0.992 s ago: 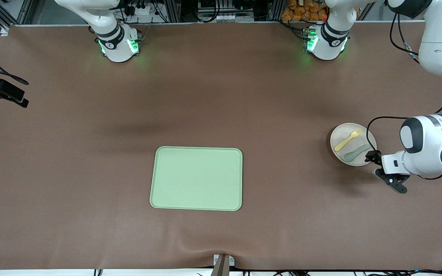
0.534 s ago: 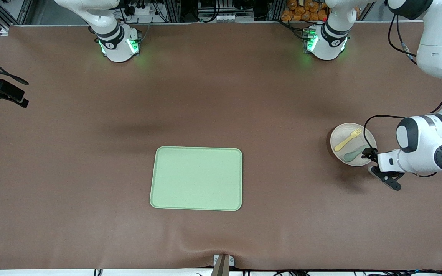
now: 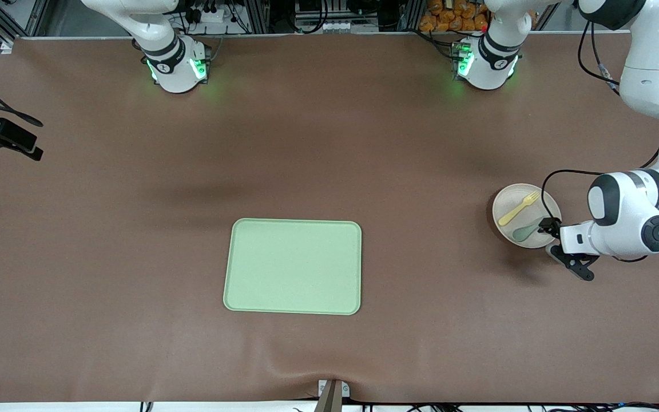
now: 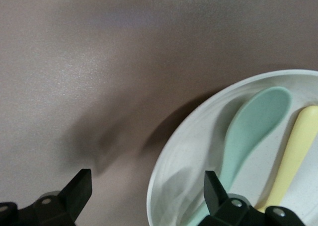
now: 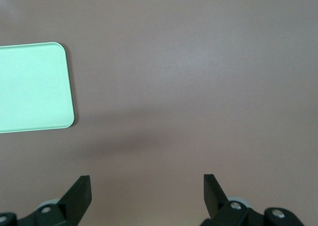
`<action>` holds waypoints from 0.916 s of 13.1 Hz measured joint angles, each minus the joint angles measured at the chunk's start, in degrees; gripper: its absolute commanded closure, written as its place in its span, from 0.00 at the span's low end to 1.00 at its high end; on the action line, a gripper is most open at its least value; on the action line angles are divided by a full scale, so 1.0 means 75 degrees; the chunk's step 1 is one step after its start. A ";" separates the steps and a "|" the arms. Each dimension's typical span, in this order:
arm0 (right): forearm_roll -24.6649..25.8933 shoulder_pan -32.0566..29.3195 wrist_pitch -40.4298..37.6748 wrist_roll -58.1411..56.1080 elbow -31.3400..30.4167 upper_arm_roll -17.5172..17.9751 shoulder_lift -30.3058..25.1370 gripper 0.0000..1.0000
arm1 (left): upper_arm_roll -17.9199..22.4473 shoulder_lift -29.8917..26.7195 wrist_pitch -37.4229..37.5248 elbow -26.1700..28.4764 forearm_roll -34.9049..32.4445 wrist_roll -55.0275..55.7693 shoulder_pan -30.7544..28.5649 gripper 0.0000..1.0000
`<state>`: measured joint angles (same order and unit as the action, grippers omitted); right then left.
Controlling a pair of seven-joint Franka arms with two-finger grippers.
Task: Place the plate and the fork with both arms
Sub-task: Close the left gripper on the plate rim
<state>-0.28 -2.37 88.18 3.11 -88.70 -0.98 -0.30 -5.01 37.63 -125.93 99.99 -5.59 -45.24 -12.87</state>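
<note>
Since a second ago the left gripper (image 3: 552, 239) had edged onto the plate's (image 3: 521, 197) rim at the left arm's end, fork (image 3: 517, 208) and spoon (image 3: 525, 231) inside; its wrist view showed fingers (image 4: 214, 186) spread wide straddling the rim, gripping nothing; the right gripper (image 5: 147, 193) hung open, empty, high over the table's left edge.

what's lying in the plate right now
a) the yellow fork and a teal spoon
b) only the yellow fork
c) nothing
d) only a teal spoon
a: the plate holds both the yellow fork and the teal spoon, side by side; the left wrist view shows both handles in it too.
</note>
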 measured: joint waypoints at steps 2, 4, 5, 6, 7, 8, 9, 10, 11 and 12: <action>-0.0020 0.0000 0.0000 0.0000 0.0000 -0.0006 0.0000 0.00 | 0.0001 0.0000 0.0000 0.0011 0.0000 0.0000 -0.0001 0.23; -0.0032 0.0000 0.0000 0.0000 0.0000 -0.0011 0.0000 0.00 | 0.0003 0.0000 0.0000 0.0032 -0.0001 0.0000 -0.0002 0.28; -0.0036 0.0000 0.0000 0.0000 0.0000 -0.0014 0.0000 0.00 | 0.0003 0.0000 0.0000 0.0040 -0.0001 0.0000 -0.0003 0.28; -0.0039 0.0000 0.0000 0.0000 0.0000 -0.0016 0.0000 0.00 | 0.0003 0.0000 0.0000 0.0043 -0.0001 0.0000 -0.0003 0.28; -0.0042 0.0000 0.0000 0.0000 0.0000 -0.0016 0.0000 0.00 | 0.0003 0.0000 0.0000 0.0046 -0.0001 0.0000 -0.0003 0.28; -0.0045 0.0000 0.0000 0.0000 0.0000 -0.0017 0.0000 0.00 | 0.0003 0.0000 0.0000 0.0050 -0.0001 0.0000 -0.0003 0.32; -0.0053 0.0000 0.0000 0.0000 0.0000 -0.0017 0.0000 0.00 | 0.0003 0.0000 0.0001 0.0057 -0.0001 0.0000 -0.0003 0.40; -0.0068 0.0000 0.0000 0.0000 0.0000 -0.0018 0.0000 0.00 | 0.0003 -0.0001 0.0005 0.0070 -0.0001 0.0000 -0.0003 0.56; -0.0081 0.0000 0.0000 0.0000 0.0000 -0.0019 0.0000 0.00 | 0.0003 -0.0001 0.0007 0.0085 -0.0001 0.0000 -0.0003 0.80; -0.0087 0.0000 0.0000 0.0000 0.0000 -0.0019 0.0000 0.00 | 0.0003 -0.0002 0.0010 0.0098 -0.0001 0.0000 -0.0003 1.00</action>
<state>-0.93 -2.37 88.18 3.11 -88.70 -1.12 -0.30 -4.98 37.62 -125.85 100.72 -5.60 -45.24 -12.90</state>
